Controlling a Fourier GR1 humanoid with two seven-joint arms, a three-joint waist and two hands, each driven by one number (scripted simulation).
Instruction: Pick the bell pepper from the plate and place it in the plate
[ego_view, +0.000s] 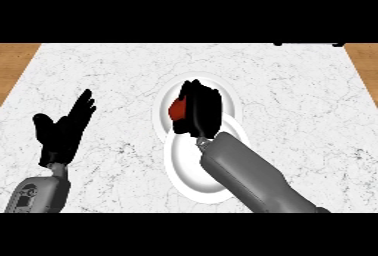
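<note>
Two white plates overlap at the counter's middle: a far plate (221, 87) and a near plate (184, 170). A red bell pepper (177, 109) shows at the left side of the far plate, mostly hidden by my right hand (201, 112), whose fingers curl round it. Whether the pepper rests on the plate or is lifted off it cannot be told. My right forearm crosses over the near plate. At the left, my left hand (63, 130) is open with fingers up, resting, well apart from both plates.
The white marble counter (310, 100) spreads around the plates, with wooden floor showing past its left and right far corners. A dark object (306, 43) sits at the far right edge.
</note>
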